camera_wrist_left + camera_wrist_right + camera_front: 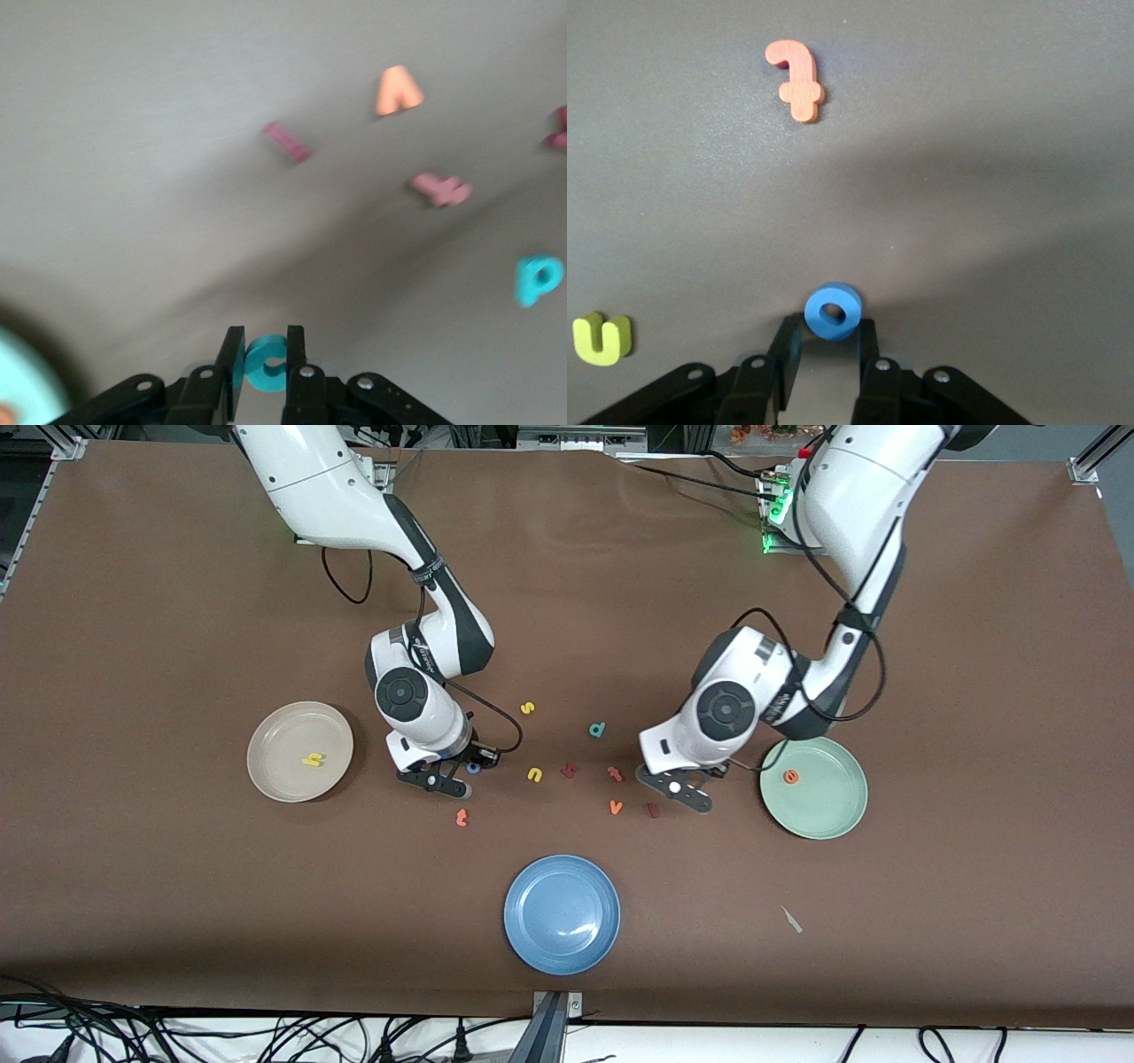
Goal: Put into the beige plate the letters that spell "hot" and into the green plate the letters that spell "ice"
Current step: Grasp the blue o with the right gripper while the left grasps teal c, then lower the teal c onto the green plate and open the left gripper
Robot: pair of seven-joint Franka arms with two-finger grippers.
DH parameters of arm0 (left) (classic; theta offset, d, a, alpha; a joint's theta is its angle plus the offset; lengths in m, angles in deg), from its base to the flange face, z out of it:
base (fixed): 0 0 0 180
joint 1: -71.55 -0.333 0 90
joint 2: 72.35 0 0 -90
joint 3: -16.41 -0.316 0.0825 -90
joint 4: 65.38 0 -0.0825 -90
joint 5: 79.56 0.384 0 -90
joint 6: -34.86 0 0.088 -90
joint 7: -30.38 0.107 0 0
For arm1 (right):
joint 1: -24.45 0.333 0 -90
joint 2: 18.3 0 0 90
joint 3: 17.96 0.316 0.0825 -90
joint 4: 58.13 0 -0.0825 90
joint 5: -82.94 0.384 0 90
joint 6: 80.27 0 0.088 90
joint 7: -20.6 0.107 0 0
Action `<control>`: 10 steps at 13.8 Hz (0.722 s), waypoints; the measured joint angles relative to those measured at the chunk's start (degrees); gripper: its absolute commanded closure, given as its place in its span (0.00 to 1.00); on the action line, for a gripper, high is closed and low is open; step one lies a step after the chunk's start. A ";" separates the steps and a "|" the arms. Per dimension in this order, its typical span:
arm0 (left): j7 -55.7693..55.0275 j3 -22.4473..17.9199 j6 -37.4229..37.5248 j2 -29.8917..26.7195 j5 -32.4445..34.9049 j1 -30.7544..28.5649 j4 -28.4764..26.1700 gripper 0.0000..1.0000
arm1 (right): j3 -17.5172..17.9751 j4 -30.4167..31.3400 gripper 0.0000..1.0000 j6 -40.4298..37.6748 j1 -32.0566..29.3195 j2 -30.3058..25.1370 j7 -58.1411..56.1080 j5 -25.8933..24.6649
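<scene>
My left gripper (264, 354) is shut on the teal "c" (266, 361), lifted above the table beside the green plate (813, 815), which holds the orange "e" (790, 776). In the front view the left gripper (716, 771) hides the "c". My right gripper (831, 329) is part open around the blue "o" (833, 312) at its fingertips, down at the table near the beige plate (283, 731), which holds the yellow "h" (313, 760). The orange "t" (462, 817) lies nearer the front camera than the right gripper (467, 772). The dark red "i" (653, 810) lies by the left gripper.
Loose letters lie between the arms: a yellow "u" (534, 774), yellow "s" (527, 708), teal "d" (598, 730), pinkish "t" (615, 773), orange "v" (616, 807) and a dark red letter (570, 770). A blue plate (562, 913) sits near the front edge.
</scene>
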 measured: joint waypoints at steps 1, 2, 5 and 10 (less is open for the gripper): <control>3.29 -0.08 1.13 -0.24 0.00 -1.88 0.00 1.00 | -0.01 0.00 0.73 -0.01 -0.01 0.00 0.06 0.00; 7.02 -0.15 1.96 -0.24 0.00 -4.04 -0.03 1.00 | -0.01 -0.01 0.74 -0.01 -0.01 0.00 0.11 0.00; 18.75 -0.26 3.77 -0.10 0.00 -10.75 -0.57 1.00 | -0.06 -0.25 0.81 0.00 -0.03 0.10 0.26 0.00; 27.90 -0.55 4.34 0.53 1.19 -16.15 -2.71 1.00 | -0.12 -0.38 0.91 0.01 -0.03 0.21 0.36 0.00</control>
